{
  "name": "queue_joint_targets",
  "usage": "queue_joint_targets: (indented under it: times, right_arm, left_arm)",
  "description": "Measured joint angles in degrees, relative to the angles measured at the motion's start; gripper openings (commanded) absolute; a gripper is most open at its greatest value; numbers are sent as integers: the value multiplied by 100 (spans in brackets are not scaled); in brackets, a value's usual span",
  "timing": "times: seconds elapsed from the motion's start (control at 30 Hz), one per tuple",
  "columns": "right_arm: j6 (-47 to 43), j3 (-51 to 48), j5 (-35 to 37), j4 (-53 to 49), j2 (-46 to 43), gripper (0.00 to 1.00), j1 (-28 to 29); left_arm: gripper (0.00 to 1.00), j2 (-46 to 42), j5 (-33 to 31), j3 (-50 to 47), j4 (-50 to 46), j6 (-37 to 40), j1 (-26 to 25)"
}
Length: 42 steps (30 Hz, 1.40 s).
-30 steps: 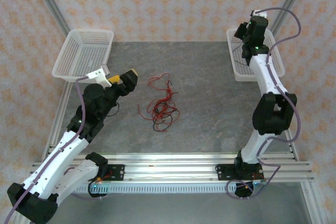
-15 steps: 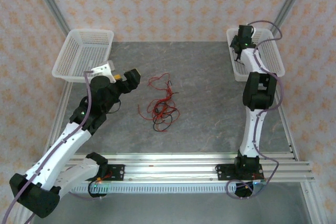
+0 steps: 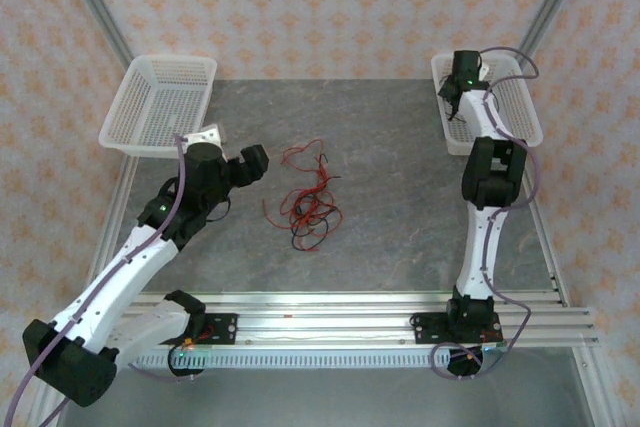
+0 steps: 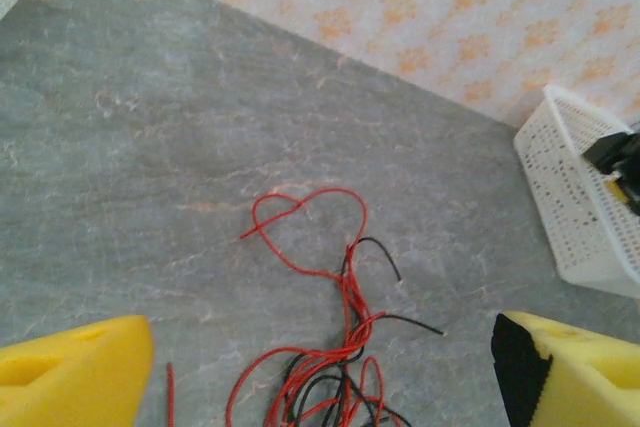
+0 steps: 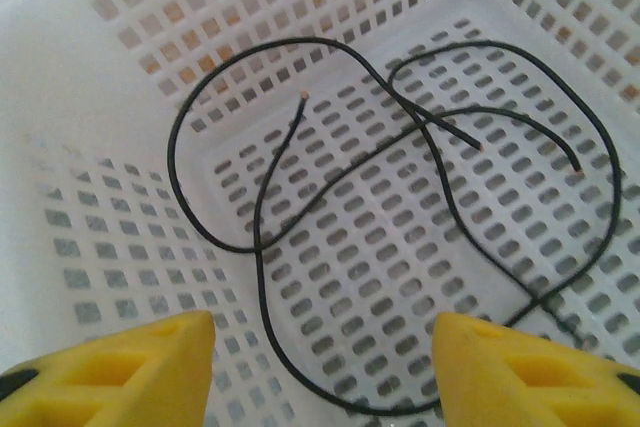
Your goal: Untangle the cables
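Grey tabletop (image 3: 400, 207), cables (image 3: 308, 207) in a near-to-far tangle; left hand (image 3: 251, 161), right hand (image 5: 322, 359) both agape, empty.

Left arm (image 3: 125, 267) and right arm (image 3: 482, 242) are the same build: white tubular links, chunky black joint housings, a small green light (image 3: 466, 76) on each, and black bases (image 3: 200, 325) with bits of red and orange wiring. A thin purple-grey hose (image 3: 512, 48) runs loose along each arm, and the left wrist has a white camera mount (image 3: 207, 135). Jaws look black in the top view; in the wrist views the pads (image 4: 70, 367) are bright yellow wedges with shallow recesses, one showing a black inner face.
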Motion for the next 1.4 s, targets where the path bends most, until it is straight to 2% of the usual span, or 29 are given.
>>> queue_joint_targets:
  times: [0.2,0.33,0.5,0.67,0.83,1.13,1.4]
  right_arm:
    - [166,-1478,-179,22,-1633,59,0]
    - [221,-1998,-361,107,-2570,57,26]
    - [208,-2625,-494,173,-3215,57,286]
    - [127,-3521,-721,164,-3727,56,855]
    - [105,-4485,-968,192,-4568,56,1176]
    - [109,-5438,-1316,393,-5779,56,1191]
    - [131,-5779,-1550,490,-6262,56,1191]
  left_arm:
    - [81,286,9,-319,-35,-26,0]
    - [75,671,37,-527,-39,-33,0]
    - [72,1220,76,-647,-46,-22,0]
    - [61,1735,138,-686,50,70,-13]
    - [62,2629,131,-271,44,398,-223]
    - [62,4113,-267,1032,-122,1126,-632]
    - [62,4592,-503,1316,-361,1386,-656]
